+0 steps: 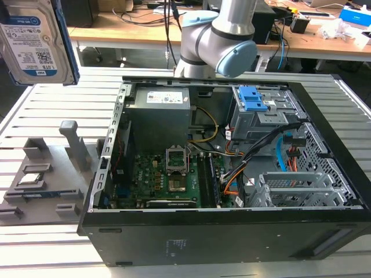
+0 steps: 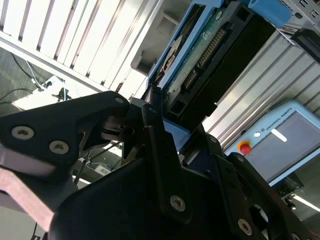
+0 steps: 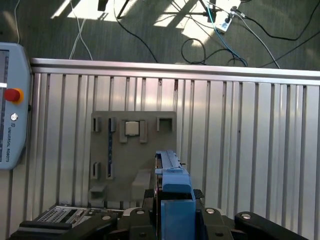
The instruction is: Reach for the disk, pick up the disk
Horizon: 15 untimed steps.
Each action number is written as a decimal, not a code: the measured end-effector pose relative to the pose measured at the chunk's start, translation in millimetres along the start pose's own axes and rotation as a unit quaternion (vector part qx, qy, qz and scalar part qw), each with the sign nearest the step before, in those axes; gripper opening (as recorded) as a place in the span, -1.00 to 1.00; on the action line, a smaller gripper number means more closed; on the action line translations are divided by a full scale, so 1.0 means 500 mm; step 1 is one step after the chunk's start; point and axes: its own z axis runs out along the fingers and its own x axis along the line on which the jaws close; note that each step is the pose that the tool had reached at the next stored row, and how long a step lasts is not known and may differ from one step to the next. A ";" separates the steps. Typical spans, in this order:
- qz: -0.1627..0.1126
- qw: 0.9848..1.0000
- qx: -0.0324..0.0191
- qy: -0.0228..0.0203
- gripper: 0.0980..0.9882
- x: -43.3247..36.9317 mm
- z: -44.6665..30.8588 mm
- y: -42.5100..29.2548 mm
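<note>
Disk (image 1: 36,40): upright in the air, well clear of the grey fixture (image 1: 75,150) on the bench (image 1: 52,104)
End effector (image 3: 176,210): clamped on the disk's blue-framed edges, holding it aloft

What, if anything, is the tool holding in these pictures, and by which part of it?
The tool holds the disk, clamped at one end. The rest of the disk, with its blue frame, sticks out beyond the tool.
</note>
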 end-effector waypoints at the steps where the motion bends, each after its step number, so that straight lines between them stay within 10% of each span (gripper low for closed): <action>1: 0.000 1.000 0.000 0.000 -0.40 0.000 0.000 -0.004; 15: 0.000 1.000 0.000 0.000 -0.40 0.006 -0.004 -0.110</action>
